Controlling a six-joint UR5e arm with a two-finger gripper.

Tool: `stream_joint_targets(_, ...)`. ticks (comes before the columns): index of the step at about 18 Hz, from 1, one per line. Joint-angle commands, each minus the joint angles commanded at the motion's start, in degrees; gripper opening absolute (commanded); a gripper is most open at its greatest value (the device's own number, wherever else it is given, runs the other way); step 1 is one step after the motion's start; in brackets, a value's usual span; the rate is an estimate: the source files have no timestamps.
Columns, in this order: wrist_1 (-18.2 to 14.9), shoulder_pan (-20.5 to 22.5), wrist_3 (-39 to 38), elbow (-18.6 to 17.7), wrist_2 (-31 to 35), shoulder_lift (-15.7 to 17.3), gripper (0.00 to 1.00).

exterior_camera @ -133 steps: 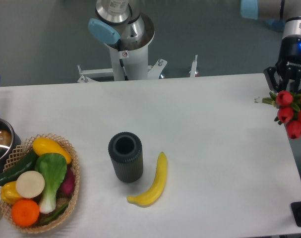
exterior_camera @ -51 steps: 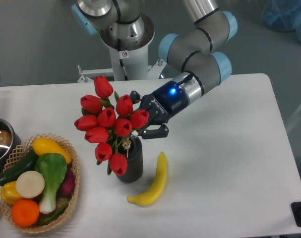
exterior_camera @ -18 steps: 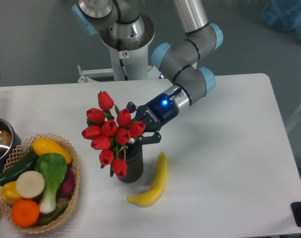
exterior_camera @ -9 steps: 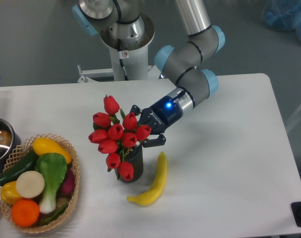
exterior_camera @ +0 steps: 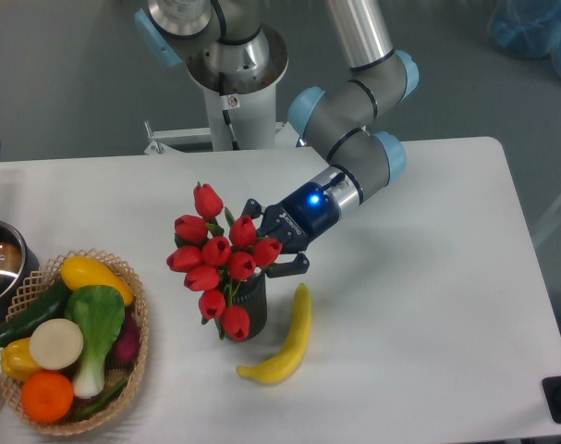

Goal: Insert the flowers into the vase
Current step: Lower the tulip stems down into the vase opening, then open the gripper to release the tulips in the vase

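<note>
From the fixed camera, the vase (exterior_camera: pixel 250 310) stands upright near the middle of the tabletop (exterior_camera: pixel 428 277), its mouth hidden under the flowers (exterior_camera: pixel 217 264); their stems run down into it, though how deep cannot be told. Ten red heads can be counted, spreading wider than the vase, the lowest hanging over its front wall. The end effector (exterior_camera: pixel 273 242) reaches in from the right, just above the vase rim, its fingers on either side of the stems below the heads and pinching them. One banana (exterior_camera: pixel 285 342) lies on the tabletop just right of the vase, not touching it. At the left edge a wicker basket (exterior_camera: pixel 132 351) holds produce: one yellow pepper (exterior_camera: pixel 91 274), one cucumber (exterior_camera: pixel 32 313), one leafy green (exterior_camera: pixel 97 326), one pale round piece (exterior_camera: pixel 55 343), one orange (exterior_camera: pixel 47 396), a second yellow piece (exterior_camera: pixel 14 358) and something dark red (exterior_camera: pixel 127 340). Behind the basket, a metal pot (exterior_camera: pixel 1 268) with a blue handle is cut off by the frame.
</note>
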Motion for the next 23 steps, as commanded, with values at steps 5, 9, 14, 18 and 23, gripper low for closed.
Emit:
stream_joint_targets(5, 0.09, 0.26, 0.09, -0.26, -0.09, 0.09, 0.46)
stream_joint_targets(9, 0.18, 0.79, 0.61, -0.26, -0.09, 0.09, 0.55)
stream_joint_targets(14, 0.18, 1.32, 0.79, -0.96, -0.09, 0.26, 0.62)
stream_joint_targets(18, 0.26, 3.16, 0.79, -1.06, 0.17, 1.49, 0.91)
stream_joint_targets(23, 0.09, 7.03, 0.61, -2.28, 5.79, 5.09, 0.99)
